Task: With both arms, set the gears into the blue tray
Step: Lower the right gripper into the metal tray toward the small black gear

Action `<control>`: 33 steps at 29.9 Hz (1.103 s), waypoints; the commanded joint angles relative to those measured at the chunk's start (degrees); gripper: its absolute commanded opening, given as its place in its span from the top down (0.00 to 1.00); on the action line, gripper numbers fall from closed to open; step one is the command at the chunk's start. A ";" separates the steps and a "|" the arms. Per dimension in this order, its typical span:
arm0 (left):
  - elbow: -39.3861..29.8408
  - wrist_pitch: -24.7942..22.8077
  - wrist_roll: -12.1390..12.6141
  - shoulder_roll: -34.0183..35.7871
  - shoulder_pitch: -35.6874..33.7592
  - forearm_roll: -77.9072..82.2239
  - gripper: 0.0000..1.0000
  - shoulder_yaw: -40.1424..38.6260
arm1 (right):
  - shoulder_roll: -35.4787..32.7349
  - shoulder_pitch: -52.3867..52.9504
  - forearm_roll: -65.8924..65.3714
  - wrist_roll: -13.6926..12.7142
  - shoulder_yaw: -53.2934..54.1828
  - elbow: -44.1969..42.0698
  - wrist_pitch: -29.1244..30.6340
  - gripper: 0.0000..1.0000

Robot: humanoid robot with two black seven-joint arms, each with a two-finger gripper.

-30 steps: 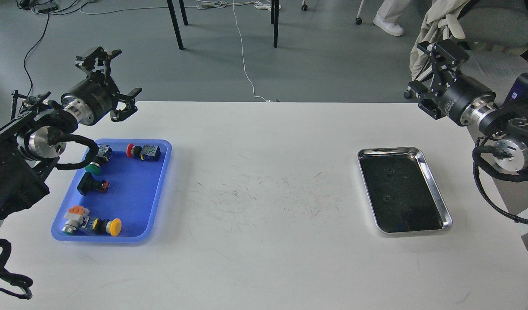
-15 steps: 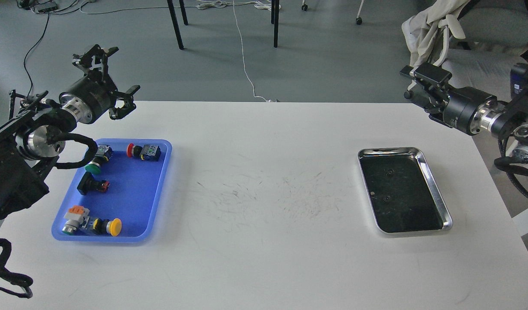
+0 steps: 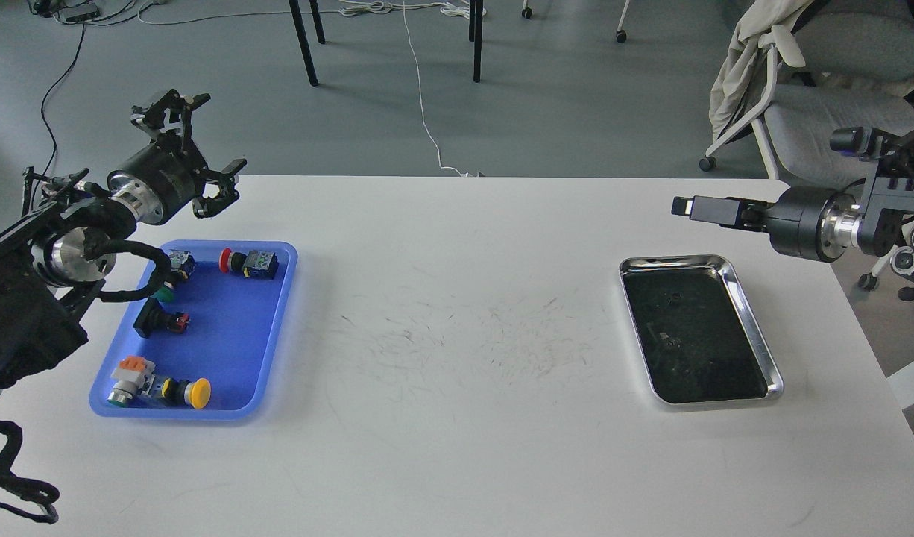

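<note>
Two tiny black gears (image 3: 675, 297) (image 3: 670, 341) lie on the dark floor of a shiny steel tray (image 3: 757, 330) at the right. At the left, the blue tray (image 3: 237, 335) holds several push-button switches with coloured caps. My left gripper (image 3: 198, 146) hovers above the far left corner of the blue tray, open and empty. My right gripper (image 3: 684, 206) points left, just beyond the steel tray's far edge. It is seen edge-on as one dark bar, so its fingers cannot be told apart.
The white table (image 3: 457, 358) bears scuff marks in the middle. An office chair (image 3: 822, 89) with draped cloth stands behind the table's right corner. Table legs and cables are on the floor beyond.
My right arm has turned and swung its gripper down and left, from above the table's right corner to just beyond the steel tray. The left gripper has barely shifted.
</note>
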 commanded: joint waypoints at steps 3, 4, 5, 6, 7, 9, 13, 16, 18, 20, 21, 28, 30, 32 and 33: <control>0.21 0.67 -0.09 -0.10 -0.17 0.00 0.00 -0.07 | -0.45 -0.42 -9.76 1.17 -1.83 -0.05 0.57 0.02; 0.21 0.67 -0.09 -0.10 -0.08 0.00 0.00 -0.07 | -0.45 -0.25 -10.38 1.61 -2.54 -0.14 0.65 0.02; 0.21 0.59 -0.09 -0.01 -0.08 0.00 0.00 -0.07 | -0.45 -0.16 -10.91 1.88 -3.06 -0.14 0.65 0.02; 0.21 0.59 -0.09 0.16 0.09 0.00 0.00 -0.07 | -0.45 -0.42 -11.35 2.14 -3.50 -0.49 0.65 0.02; 0.21 0.50 -0.09 0.25 0.18 0.00 0.00 -0.15 | -0.36 -0.51 -12.31 2.23 -4.21 -1.45 0.65 0.02; 0.21 0.15 -0.09 0.43 0.36 0.00 0.00 -0.15 | -0.10 -0.25 -13.89 2.49 -5.00 -3.21 0.48 0.02; 0.21 -0.12 -0.18 0.69 0.53 0.00 0.00 -0.24 | 0.16 -0.42 -14.34 2.49 -5.62 -4.01 0.48 0.03; 0.21 -1.34 -0.18 1.31 0.80 -0.08 0.00 -0.24 | 0.34 -0.77 -17.40 2.49 -5.71 -4.09 0.48 0.03; 0.21 -2.01 -0.36 1.40 0.89 -0.09 0.00 -0.33 | 0.95 -0.86 -19.52 2.49 -6.49 -4.62 0.39 0.04; 0.21 -2.01 -0.36 1.40 1.24 -0.09 0.00 -0.33 | 2.35 -0.86 -20.92 2.49 -7.37 -4.89 0.30 0.04; 0.13 -2.01 -0.36 1.48 1.41 -0.09 0.00 -0.33 | 3.14 -0.86 -21.54 2.49 -7.99 -5.23 0.22 0.04; 0.13 -2.01 -0.44 1.66 1.85 -0.17 0.00 -0.42 | 8.86 -0.69 -23.74 2.49 -9.22 -10.77 -0.14 0.05; 0.13 -2.01 -0.44 1.83 2.12 -0.17 0.00 -0.42 | 10.61 -0.51 -23.74 2.49 -9.40 -11.21 -0.05 0.05; 0.13 -2.01 -0.44 2.01 2.12 -0.17 0.00 -0.68 | 12.72 -0.34 -23.74 2.49 -10.53 -12.52 -0.05 0.06; 0.13 -2.01 -0.44 2.01 2.12 -0.17 0.00 -0.85 | 13.34 -0.34 -23.74 2.49 -11.24 -13.32 -0.14 0.08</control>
